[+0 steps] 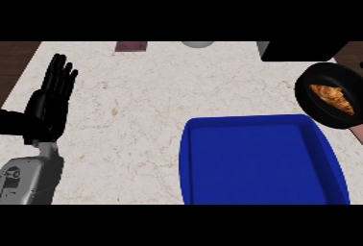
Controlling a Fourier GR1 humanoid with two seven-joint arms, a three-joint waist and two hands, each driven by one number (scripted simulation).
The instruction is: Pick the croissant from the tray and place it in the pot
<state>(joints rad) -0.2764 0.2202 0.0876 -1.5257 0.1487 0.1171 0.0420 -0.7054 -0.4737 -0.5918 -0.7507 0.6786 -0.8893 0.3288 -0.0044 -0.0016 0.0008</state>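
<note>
A golden-brown croissant [333,97] lies inside the black pot [312,103] at the right edge of the counter. The blue tray [255,163] sits in front of the pot, at the lower middle-right, with nothing in it. My left hand [51,98] shows at the left side, open, fingers straight and pointing up, resting above the counter's left part. My right hand is nowhere in the view.
The counter is pale speckled stone [156,96]. Along its far edge are a dark reddish object [131,46], a pale round object [198,43] and a black block [301,50] at the upper right. Dark wood shows past the left edge.
</note>
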